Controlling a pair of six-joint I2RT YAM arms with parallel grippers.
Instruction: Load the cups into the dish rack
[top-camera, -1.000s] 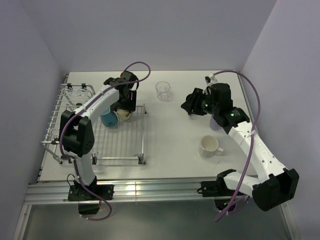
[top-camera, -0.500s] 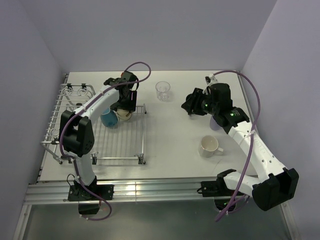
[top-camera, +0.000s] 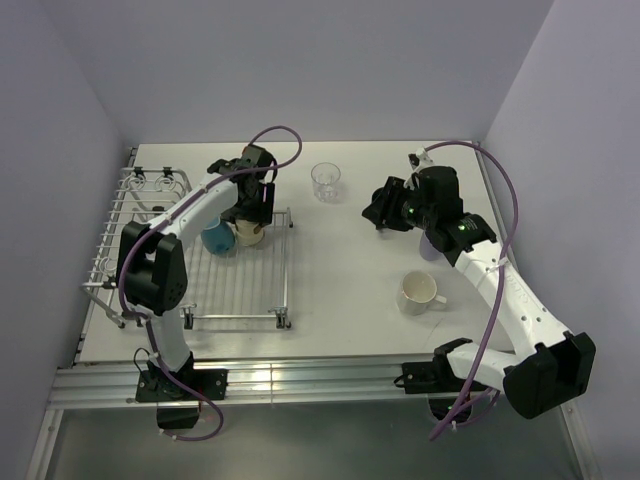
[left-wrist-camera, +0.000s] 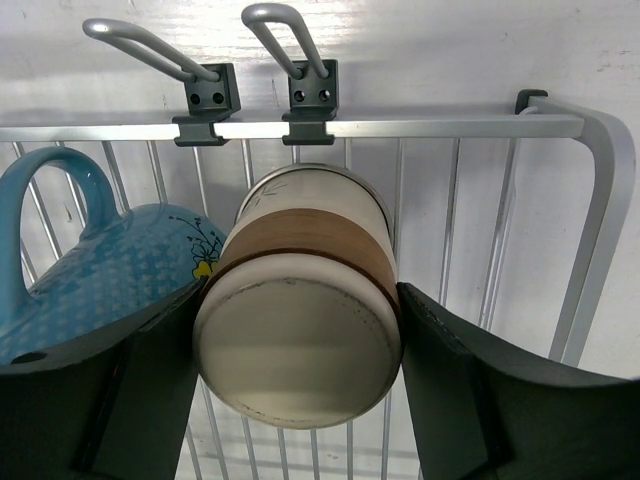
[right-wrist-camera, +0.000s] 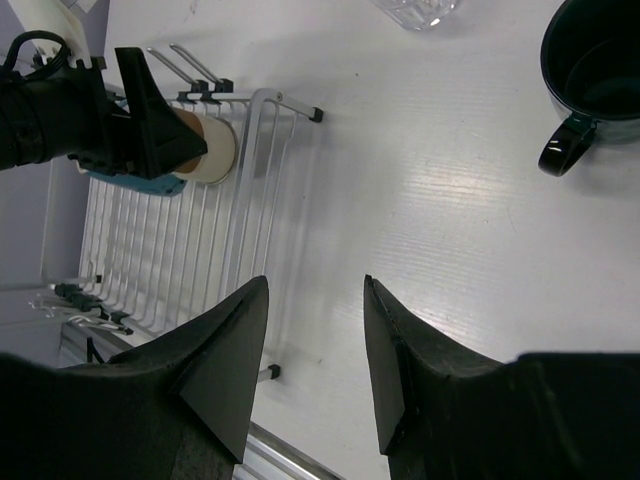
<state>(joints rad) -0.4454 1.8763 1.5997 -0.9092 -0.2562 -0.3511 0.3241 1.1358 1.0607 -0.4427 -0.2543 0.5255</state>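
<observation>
left fingers (left-wrist-camera: 460, 400) pinch brown cup (left-wrist-camera: 300, 320), upside down in far right part of dish rack (left-wrist-camera: 400, 128), light blue mug (left-wrist-camera: 100, 280) just left of it. right fingers (right-wrist-camera: 225, 370) spread, empty, above table (top-camera: 340, 270). dark teal mug (right-wrist-camera: 595, 60) upright nearby, glass tumbler (top-camera: 325, 180) far centre, white mug (top-camera: 420, 292) near right.

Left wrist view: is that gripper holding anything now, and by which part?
Yes: the left gripper clamps the brown-banded cup across its sides near the base end, a finger on each side, cup upside down in the dish rack.
</observation>
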